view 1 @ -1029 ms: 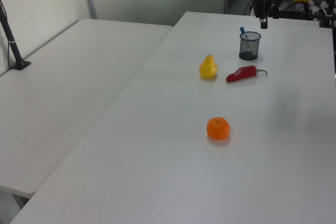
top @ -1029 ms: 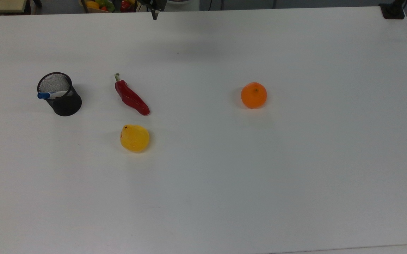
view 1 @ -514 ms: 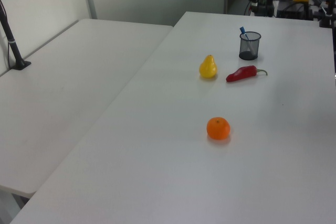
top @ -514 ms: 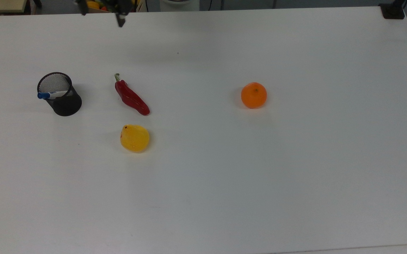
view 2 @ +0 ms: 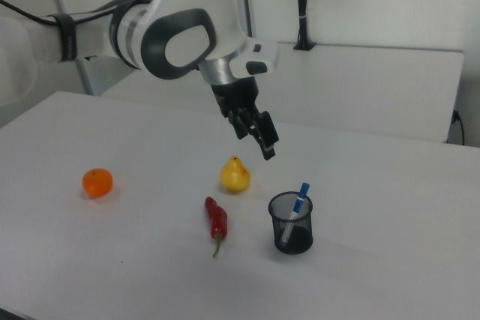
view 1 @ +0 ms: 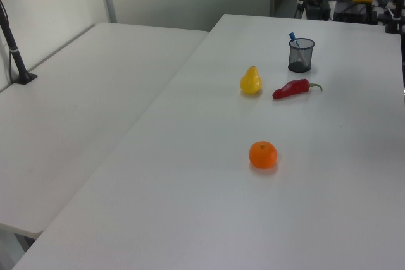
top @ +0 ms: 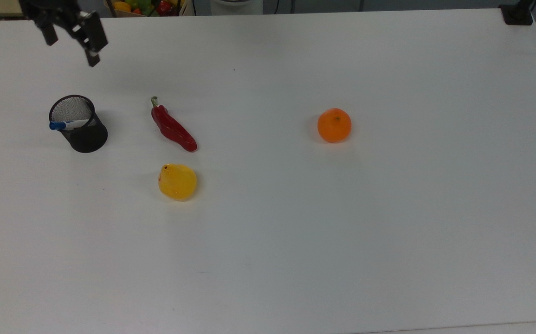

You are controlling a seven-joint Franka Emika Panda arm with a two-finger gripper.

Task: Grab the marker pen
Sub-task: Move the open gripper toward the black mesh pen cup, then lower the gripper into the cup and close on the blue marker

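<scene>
Marker pen [top: 66, 124] in cup [top: 82, 130], pincer [top: 70, 44] above, apart

On the white bench [top: 388, 232], the slim white-barrelled marker pen with a blue cap [top: 66, 124] stands tilted inside the black wire-mesh cup [top: 81, 127] at the top view's left. To the top view's right of the cup lies the red chilli [top: 173, 127], the yellow pear [top: 177, 182] just below it, the orange [top: 334, 125] well apart further right. The claw [top: 70, 46] hangs above the cup in the top view.
</scene>
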